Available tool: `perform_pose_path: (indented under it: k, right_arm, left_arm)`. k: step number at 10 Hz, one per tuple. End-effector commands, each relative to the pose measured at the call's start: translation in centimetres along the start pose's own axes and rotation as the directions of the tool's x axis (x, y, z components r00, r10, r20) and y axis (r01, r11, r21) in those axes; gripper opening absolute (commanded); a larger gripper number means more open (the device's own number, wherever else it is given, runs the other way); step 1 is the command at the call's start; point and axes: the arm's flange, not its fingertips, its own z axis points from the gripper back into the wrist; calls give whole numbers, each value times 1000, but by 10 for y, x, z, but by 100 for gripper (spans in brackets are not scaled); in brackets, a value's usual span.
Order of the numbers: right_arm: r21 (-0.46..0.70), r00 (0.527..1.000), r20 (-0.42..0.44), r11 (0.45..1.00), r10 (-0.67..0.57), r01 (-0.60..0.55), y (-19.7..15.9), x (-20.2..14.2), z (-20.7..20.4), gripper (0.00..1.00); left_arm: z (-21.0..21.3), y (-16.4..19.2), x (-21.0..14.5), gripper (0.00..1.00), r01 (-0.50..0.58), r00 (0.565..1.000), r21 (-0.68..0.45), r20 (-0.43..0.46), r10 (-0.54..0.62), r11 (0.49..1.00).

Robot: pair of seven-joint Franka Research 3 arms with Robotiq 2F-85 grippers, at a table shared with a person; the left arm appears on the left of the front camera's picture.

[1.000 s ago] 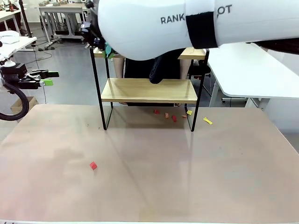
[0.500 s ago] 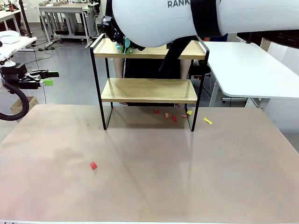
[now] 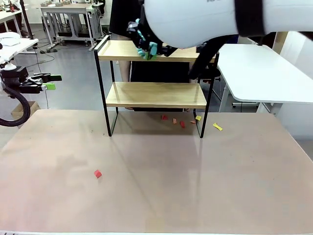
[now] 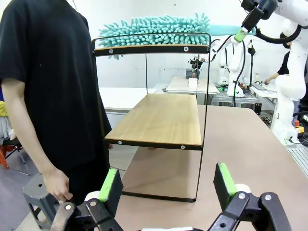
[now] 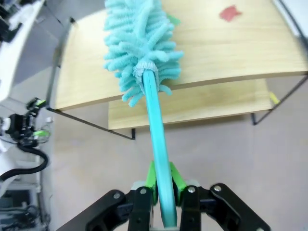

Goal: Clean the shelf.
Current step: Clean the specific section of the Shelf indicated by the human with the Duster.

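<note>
Duster (image 5: 139,53) swept right along shelf (image 3: 154,94), gripped by right fingers (image 5: 152,179); left fingers (image 4: 225,179) wide, empty

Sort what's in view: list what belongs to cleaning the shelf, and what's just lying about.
Job in hand:
- shelf
- teal duster, clamped in the right gripper
- red scrap on its top board

Lying about:
- red scrap on the table
- red and yellow scraps under the shelf
- left gripper, open, holding nothing
</note>
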Motion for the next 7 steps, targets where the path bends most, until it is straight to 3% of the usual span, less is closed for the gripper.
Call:
perform_pose_path:
  k: [1,7]
  right_arm:
    - [-19,1000,-5,1000,0,0,-39,-7,14,12]
    - [-125,1000,23,992,-16,19,-93,17,16,12]
  left_arm:
    - [0,-2,2,100,9,1000,-2,-1,-9,1000]
    - [0,-2,2,100,9,1000,-2,-1,-9,1000]
